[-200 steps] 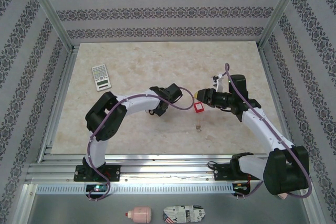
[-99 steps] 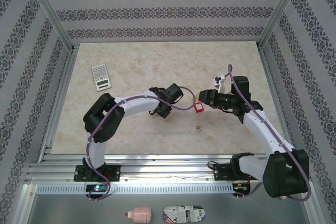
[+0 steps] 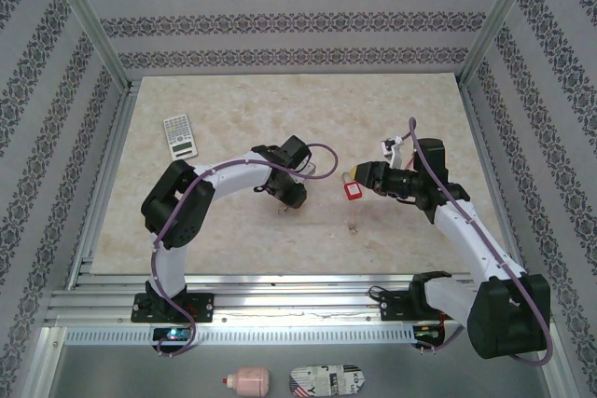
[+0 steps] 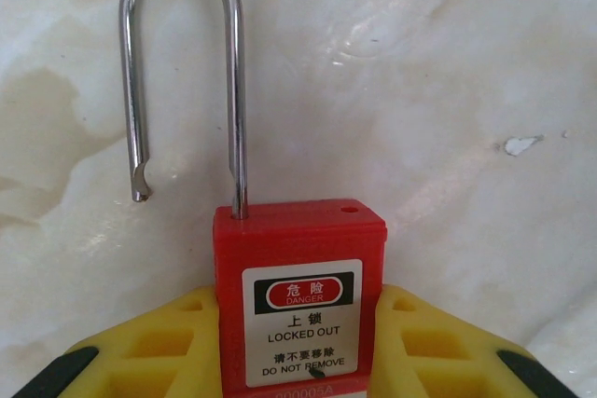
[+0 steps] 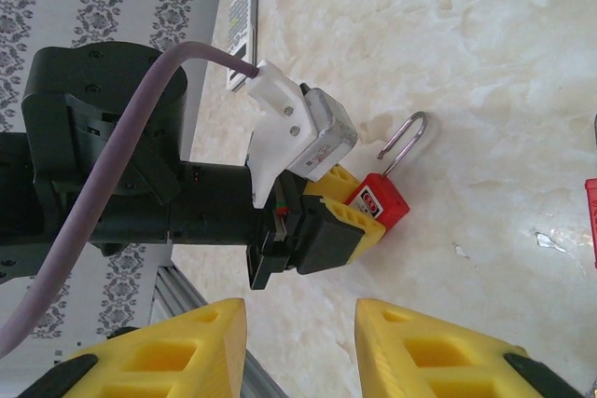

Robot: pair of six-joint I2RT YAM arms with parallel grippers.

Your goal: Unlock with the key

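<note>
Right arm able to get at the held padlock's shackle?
Probably yes: the shackle juts clear of the left pincer gripping the padlock, and bare table lies before the open right pincer.

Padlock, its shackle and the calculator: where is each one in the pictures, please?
Padlock (image 4: pixel 298 240): left wrist view, red body above the label.
Shackle (image 4: pixel 237 109): left wrist view, the straight leg.
Calculator (image 3: pixel 179 137): top view, middle of its face.

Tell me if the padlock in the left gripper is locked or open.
Open. On the padlock, the shackle has one leg in the red body; its other, notched end hangs free outside it.
</note>
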